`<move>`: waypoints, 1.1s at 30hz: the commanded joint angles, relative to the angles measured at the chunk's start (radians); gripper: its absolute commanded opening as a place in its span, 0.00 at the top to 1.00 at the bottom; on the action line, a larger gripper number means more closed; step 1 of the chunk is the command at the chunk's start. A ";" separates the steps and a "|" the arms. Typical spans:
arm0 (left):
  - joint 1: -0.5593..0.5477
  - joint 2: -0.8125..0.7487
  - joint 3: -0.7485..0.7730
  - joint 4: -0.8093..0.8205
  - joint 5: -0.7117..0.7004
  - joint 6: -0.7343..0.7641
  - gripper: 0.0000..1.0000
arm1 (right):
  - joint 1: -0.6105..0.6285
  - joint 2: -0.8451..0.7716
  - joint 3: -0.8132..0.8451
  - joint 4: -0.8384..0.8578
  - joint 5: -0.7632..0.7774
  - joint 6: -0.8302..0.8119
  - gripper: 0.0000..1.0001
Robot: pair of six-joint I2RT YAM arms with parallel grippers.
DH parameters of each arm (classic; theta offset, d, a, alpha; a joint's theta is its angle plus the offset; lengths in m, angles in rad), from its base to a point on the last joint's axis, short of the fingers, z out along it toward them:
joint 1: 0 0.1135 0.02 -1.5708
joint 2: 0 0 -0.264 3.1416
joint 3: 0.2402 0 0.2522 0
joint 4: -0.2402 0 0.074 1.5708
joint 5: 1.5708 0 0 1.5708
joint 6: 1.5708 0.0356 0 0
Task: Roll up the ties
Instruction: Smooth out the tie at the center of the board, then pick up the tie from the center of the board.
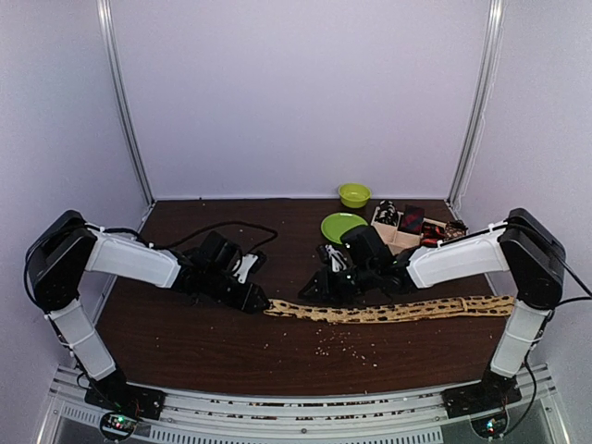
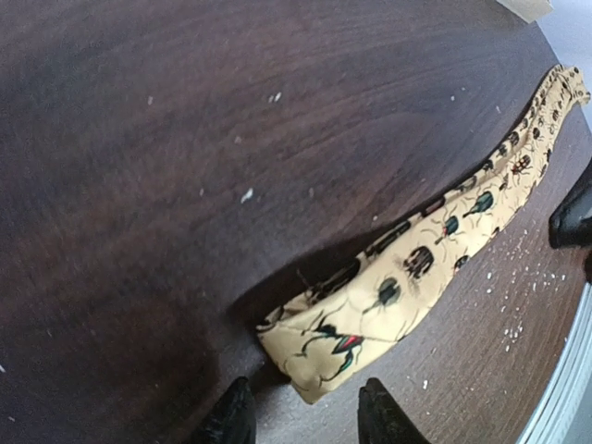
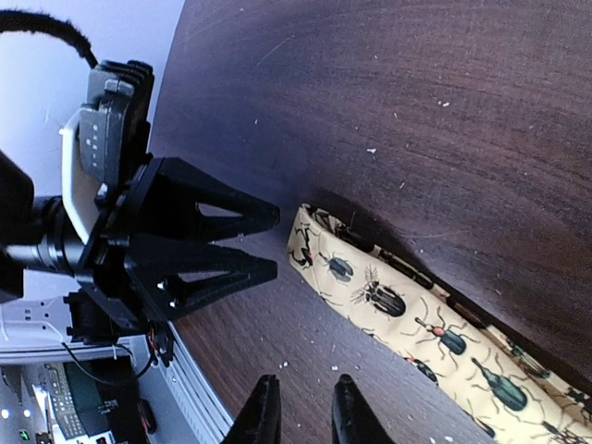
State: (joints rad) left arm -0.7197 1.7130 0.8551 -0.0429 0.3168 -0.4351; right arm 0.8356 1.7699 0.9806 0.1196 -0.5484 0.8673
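Shows limp, light tie (image 1: 388, 313) flat on bench (image 1: 185, 342), likely best pinched at folded left end between part-open left jaws, with right jaws barely apart, empty.

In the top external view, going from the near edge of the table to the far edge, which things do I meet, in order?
crumbs → tan tie → green plate → green bowl. The wooden tray lies as far back as the plate, so it is left out.
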 commanded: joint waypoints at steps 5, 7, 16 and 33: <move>0.009 -0.011 -0.086 0.203 0.046 -0.155 0.59 | 0.046 0.124 0.082 0.006 0.078 0.035 0.94; 0.009 0.003 -0.089 0.227 0.059 -0.167 0.60 | 0.046 0.154 0.096 -0.003 0.086 0.038 0.97; 0.032 0.038 -0.120 0.332 0.089 -0.215 0.64 | 0.048 0.216 0.102 -0.053 0.138 0.027 1.00; 0.032 0.070 -0.140 0.359 0.111 -0.240 0.72 | 0.044 0.093 0.061 0.018 0.127 0.041 0.99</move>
State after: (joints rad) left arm -0.6926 1.7729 0.7303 0.2535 0.4084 -0.6624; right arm 0.8776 1.9278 1.0336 0.1234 -0.4458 0.9138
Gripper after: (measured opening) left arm 0.285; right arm 0.015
